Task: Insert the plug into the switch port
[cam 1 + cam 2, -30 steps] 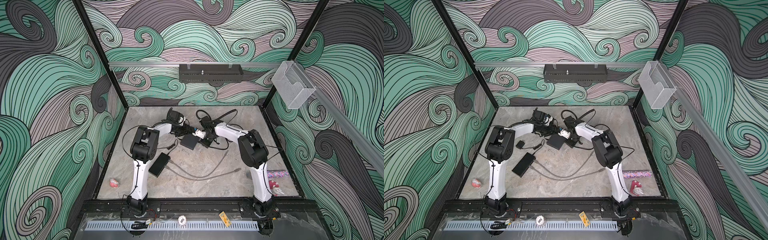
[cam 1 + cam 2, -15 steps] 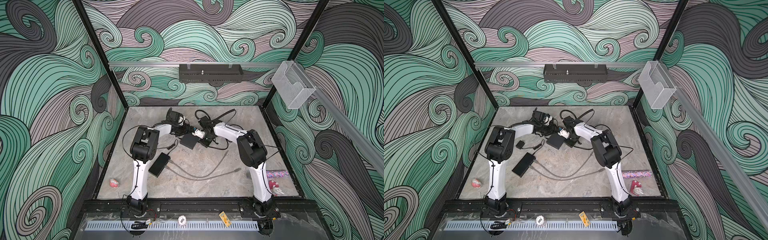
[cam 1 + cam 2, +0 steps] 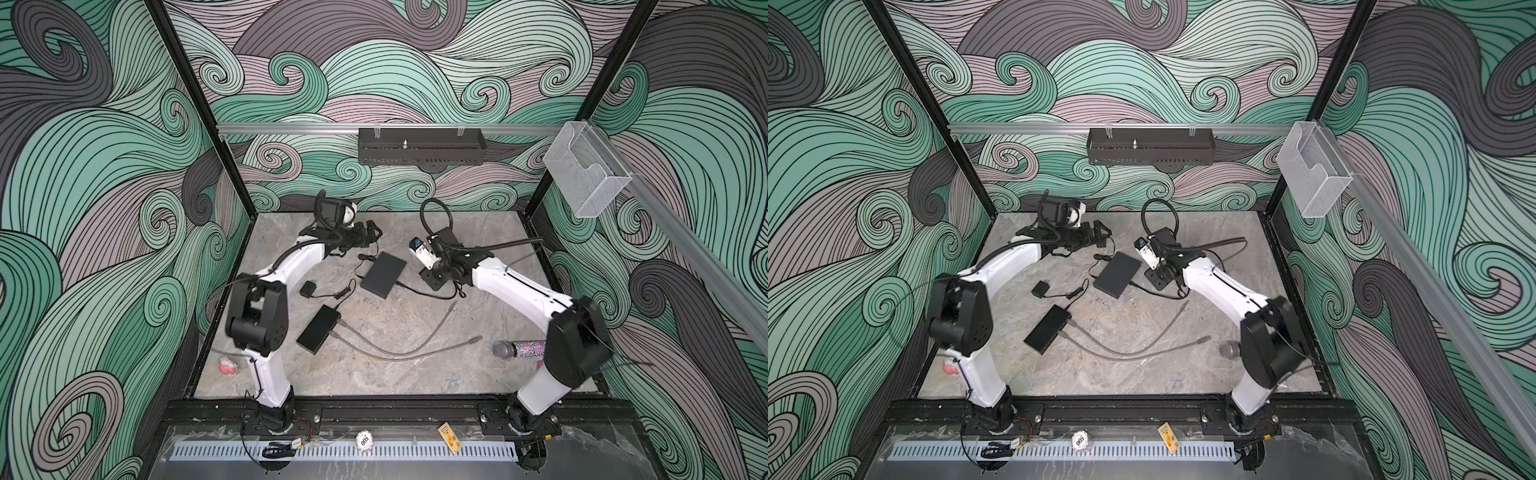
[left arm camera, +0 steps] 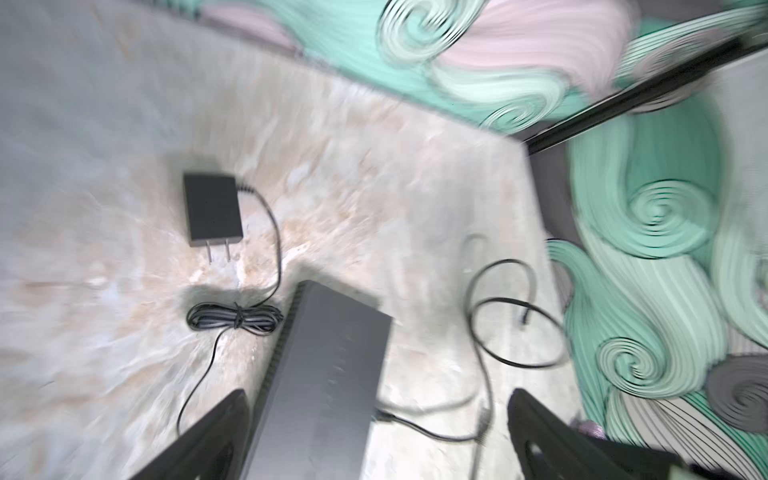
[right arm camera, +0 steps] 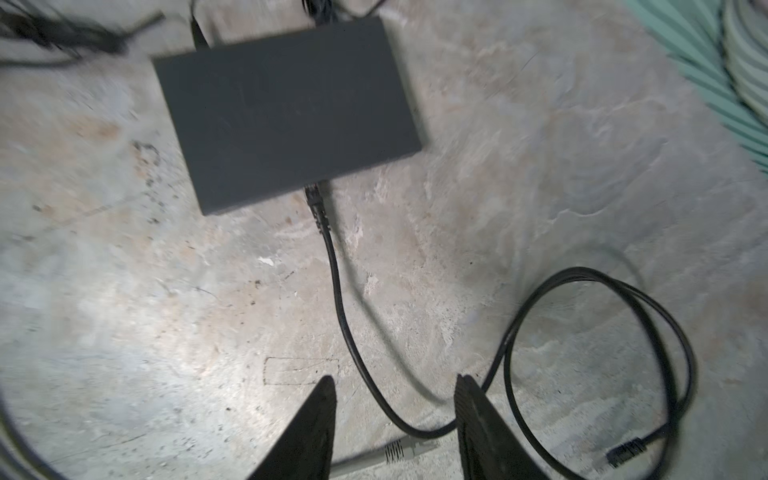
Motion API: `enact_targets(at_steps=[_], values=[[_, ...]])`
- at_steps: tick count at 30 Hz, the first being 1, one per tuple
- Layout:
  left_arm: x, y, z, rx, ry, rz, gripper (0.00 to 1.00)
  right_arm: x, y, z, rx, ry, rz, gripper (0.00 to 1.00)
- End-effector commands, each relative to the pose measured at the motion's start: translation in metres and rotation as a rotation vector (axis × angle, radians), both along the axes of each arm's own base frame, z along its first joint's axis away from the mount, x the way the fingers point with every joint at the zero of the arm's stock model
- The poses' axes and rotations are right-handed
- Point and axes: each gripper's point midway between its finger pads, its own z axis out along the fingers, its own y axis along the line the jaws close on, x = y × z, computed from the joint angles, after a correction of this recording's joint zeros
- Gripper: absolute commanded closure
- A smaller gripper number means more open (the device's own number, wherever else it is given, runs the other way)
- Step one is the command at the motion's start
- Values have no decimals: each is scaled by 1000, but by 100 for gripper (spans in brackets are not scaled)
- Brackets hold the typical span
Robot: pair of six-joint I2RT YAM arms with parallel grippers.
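Right fingers (image 5: 316,424) backed off switch (image 5: 286,112), plug (image 5: 318,203) seemingly seated, port hidden

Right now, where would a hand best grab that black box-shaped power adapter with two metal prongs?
Probably the two long flat sides of the black box-shaped power adapter, from straight above: it lies flat on the grey stone-look tabletop, with two metal prongs at one end and its thin black cord leaving the other, so the sides are free.
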Motion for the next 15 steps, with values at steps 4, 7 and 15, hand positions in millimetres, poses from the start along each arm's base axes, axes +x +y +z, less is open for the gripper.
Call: enact_targets(at_steps=[4,7,15], values=[[-73,26,26,-51,-127,25,1,-47,16,5,318,154,-85,46],[-106,31,6,-64,-115,12,2,-62,28,-2,496,219,-132,46],[-110,21,-50,-38,15,-40,2,-56,27,-48,349,308,-129,58]])
